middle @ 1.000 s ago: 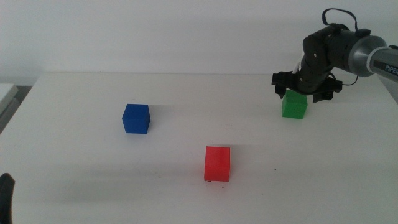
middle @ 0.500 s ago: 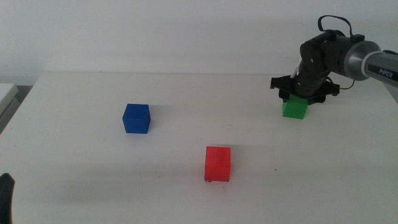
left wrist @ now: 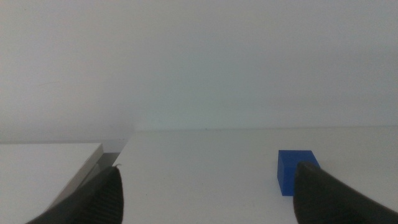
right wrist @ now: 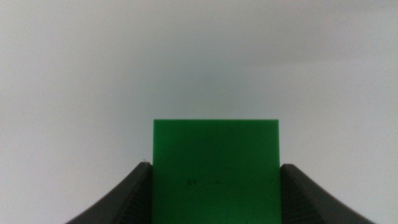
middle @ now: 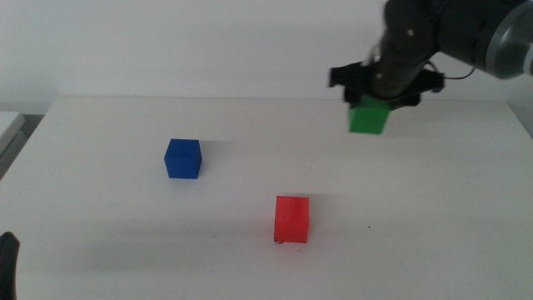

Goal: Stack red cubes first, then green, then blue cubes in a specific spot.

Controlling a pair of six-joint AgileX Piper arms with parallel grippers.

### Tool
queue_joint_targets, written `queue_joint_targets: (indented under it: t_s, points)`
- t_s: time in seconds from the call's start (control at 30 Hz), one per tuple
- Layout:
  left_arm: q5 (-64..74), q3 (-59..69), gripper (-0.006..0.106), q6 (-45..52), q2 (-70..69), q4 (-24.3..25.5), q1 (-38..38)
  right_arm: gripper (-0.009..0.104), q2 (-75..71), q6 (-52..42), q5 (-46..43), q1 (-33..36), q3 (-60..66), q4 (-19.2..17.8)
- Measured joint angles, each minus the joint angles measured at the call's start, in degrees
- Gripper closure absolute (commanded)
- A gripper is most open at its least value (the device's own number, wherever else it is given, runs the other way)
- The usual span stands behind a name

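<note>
Green cube (middle: 368,119) aloft in right gripper (middle: 374,97), above table (middle: 250,150).

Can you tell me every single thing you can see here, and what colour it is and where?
small matte green cube: one, bright green, held up off the table in the right claw, far right side.
small matte red cube: one, bright red, on the table near the front middle.
small matte blue cube: one, deep blue, on the table left of centre.
white table: one, white, under everything.
right claw: one, dark, shut on the green cube above the table's far right.
left claw: one, dark, open, waiting high at the front left.
</note>
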Motion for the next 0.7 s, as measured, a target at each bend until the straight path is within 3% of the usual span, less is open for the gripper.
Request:
queue_joint_targets:
  t_s: [0.4,0.7]
  points:
    - [0.0,0.0,0.007,0.0,0.0,0.0,0.0,0.069,-2.7,12.6,6.5,18.9,3.2,-3.5]
    - [0.0,0.0,0.007,0.0,0.0,0.0,0.0,0.069,-0.5,21.3,6.5,22.3,5.6,-7.8]
